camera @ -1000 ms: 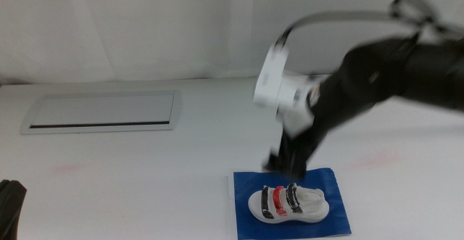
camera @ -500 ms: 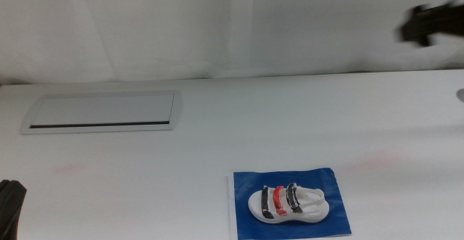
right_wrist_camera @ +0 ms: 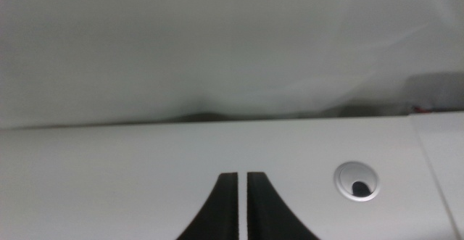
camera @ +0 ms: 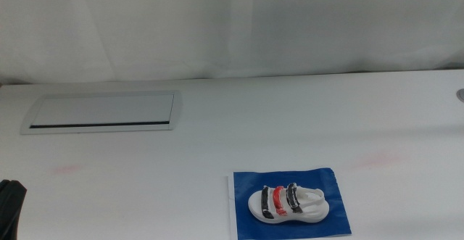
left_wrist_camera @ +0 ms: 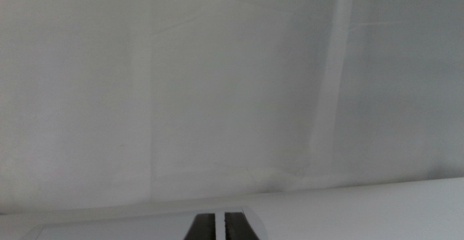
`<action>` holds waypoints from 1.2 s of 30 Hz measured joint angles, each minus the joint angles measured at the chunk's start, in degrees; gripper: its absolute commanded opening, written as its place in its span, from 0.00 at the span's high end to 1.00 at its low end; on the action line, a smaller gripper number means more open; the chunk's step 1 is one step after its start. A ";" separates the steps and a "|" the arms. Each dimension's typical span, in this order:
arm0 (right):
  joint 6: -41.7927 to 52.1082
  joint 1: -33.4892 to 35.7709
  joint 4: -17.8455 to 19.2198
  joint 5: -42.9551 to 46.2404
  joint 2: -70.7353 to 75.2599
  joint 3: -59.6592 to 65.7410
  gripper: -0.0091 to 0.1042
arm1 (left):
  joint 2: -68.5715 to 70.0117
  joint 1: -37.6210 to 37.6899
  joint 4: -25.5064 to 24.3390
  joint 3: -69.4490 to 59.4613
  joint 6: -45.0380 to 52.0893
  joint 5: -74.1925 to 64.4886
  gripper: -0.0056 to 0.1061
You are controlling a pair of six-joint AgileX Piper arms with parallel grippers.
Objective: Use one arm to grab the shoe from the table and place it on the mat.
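One shoe [camera: 288, 202] lies on one blue mat [camera: 330, 222] — three straps, two navy, one red. My two grippers, left [left_wrist_camera: 220, 226] and right [right_wrist_camera: 241, 205], wait — jaws pressed together.

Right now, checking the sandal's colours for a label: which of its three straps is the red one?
The middle strap of the shoe is red; the straps on either side of it are dark navy. The shoe lies on the mat.
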State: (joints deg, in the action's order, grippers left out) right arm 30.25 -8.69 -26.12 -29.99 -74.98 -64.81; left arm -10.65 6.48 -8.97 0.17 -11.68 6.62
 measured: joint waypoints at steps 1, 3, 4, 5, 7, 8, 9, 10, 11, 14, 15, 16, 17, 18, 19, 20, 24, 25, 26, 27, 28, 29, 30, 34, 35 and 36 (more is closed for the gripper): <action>0.46 0.00 -0.63 0.86 2.15 1.52 0.94 | 0.00 0.00 0.00 0.00 0.00 0.00 0.98; 1.60 0.00 -1.32 2.42 6.58 4.59 0.94 | 0.00 0.00 0.00 0.00 0.00 0.00 0.98; 1.95 0.00 -1.53 3.22 9.31 6.21 0.94 | 0.00 0.00 0.00 0.00 0.00 0.00 0.98; 2.36 0.13 -1.67 3.95 12.14 7.85 0.94 | 0.00 0.00 0.00 0.00 0.00 0.00 0.98; 3.29 1.06 -1.81 4.78 17.65 10.86 0.94 | 0.00 0.00 0.00 0.00 0.00 0.00 0.98; 3.76 1.75 -1.91 5.03 20.90 12.52 0.94 | 0.00 0.00 0.00 0.00 0.00 0.00 0.98; 4.17 2.56 -1.91 5.13 24.25 14.18 0.94 | 0.00 0.00 0.00 0.00 0.00 0.00 0.98; 4.17 3.23 -2.04 5.13 26.94 15.53 0.94 | 0.00 0.00 0.00 0.00 0.00 0.00 0.98; 4.31 3.91 -2.04 5.13 30.29 17.22 0.94 | 0.00 0.00 0.00 0.00 0.00 0.00 0.98; 4.43 6.35 -2.04 5.13 40.09 22.17 0.94 | 0.00 0.00 0.00 0.00 0.00 0.00 0.98; 4.30 7.08 -2.04 5.13 42.51 23.49 0.94 | 0.00 0.00 0.00 0.00 0.00 0.00 0.98; 4.30 7.71 -2.04 5.13 45.35 25.14 0.94 | 0.00 0.00 0.00 0.00 0.00 0.00 0.98; 4.15 8.24 -2.04 5.13 47.96 26.75 0.94 | 0.00 0.00 0.00 0.00 0.00 0.00 0.98; 4.04 8.69 -2.13 5.13 52.03 29.86 0.94 | 0.00 0.00 0.00 0.00 0.00 0.00 0.98; 3.92 8.69 -2.13 5.13 53.94 31.73 0.94 | 0.00 0.00 0.00 0.00 0.00 0.00 0.98; 3.61 8.69 -2.13 5.27 55.45 33.72 0.94 | 0.00 0.00 0.00 0.00 0.00 0.00 0.98; 0.68 8.69 -2.13 7.00 57.92 41.86 0.94 | 0.00 0.00 0.00 0.00 0.00 0.00 0.98; -0.29 8.69 -2.13 7.89 57.92 44.02 0.94 | 0.00 0.00 0.00 0.00 0.00 0.00 0.98; -0.81 8.69 -2.13 8.75 57.92 45.27 0.94 | 0.00 0.00 0.00 0.00 0.00 0.00 0.98; -2.13 8.69 -2.13 10.23 57.92 47.68 0.94 | 0.00 0.00 0.00 0.00 0.00 0.00 0.98; -3.16 8.69 -2.13 11.96 57.92 49.54 0.94 | 0.00 0.00 0.00 0.00 0.00 0.00 0.98; -3.66 8.69 -2.13 13.51 57.92 50.89 0.94 | 0.00 0.00 0.00 0.00 0.00 0.00 0.98; -4.01 8.69 -2.13 14.78 58.02 52.30 0.94 | 0.00 0.00 0.00 0.00 0.00 0.00 0.98; -4.70 8.69 -2.13 16.59 57.96 55.61 0.94 | 0.00 0.00 0.00 0.00 0.00 0.00 0.98; -4.70 8.69 -2.13 16.73 57.96 56.16 0.94 | 0.00 0.00 0.00 0.00 0.00 0.00 0.98; -4.70 8.69 -2.13 16.73 57.96 56.48 0.94 | 0.00 0.00 0.00 0.00 0.00 0.00 0.98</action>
State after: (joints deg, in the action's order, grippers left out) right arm 25.55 0.00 -28.25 -13.25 -17.02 -8.33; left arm -10.65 6.48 -8.97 0.17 -11.68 6.62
